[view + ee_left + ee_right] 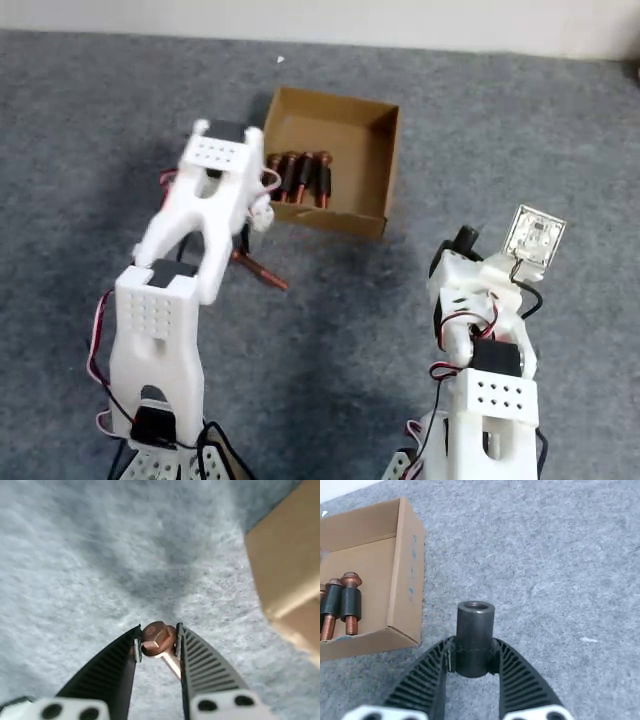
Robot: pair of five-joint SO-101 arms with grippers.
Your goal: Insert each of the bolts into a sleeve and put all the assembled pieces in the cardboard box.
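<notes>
We see the worktop point(520, 130) covered in a grey, felt-like pile. The cardboard box point(383, 170) sits near the middle of its far edge. It is open-topped and rectangular, with plain brown walls.

The assembled pieces point(300, 178) lie side by side in a row on the box floor, towards its near wall. Each one is a copper-coloured bolt passed through a short, dark, matt cylinder.

The left pincer point(158, 629) is clenched on the bolt point(154, 635). Its ribbed black fingers point(202, 662) press on either side of the head. The head is hexagonal with a round flange, has a copper finish, and faces the wrist camera. The shank slants away between the fingers. In the high view we find this bolt tilted, low over the worktop just beside the box's near-left corner. We cannot tell whether its tip touches the pile.

The right pincer point(473, 647) grips the sleeve point(475, 625), a dark, smooth metal tube. Its open, round bore stands clear of the fingertips. The sleeve is held over bare worktop, to the right of the box and nearer the near edge, well apart from the bolt.
</notes>
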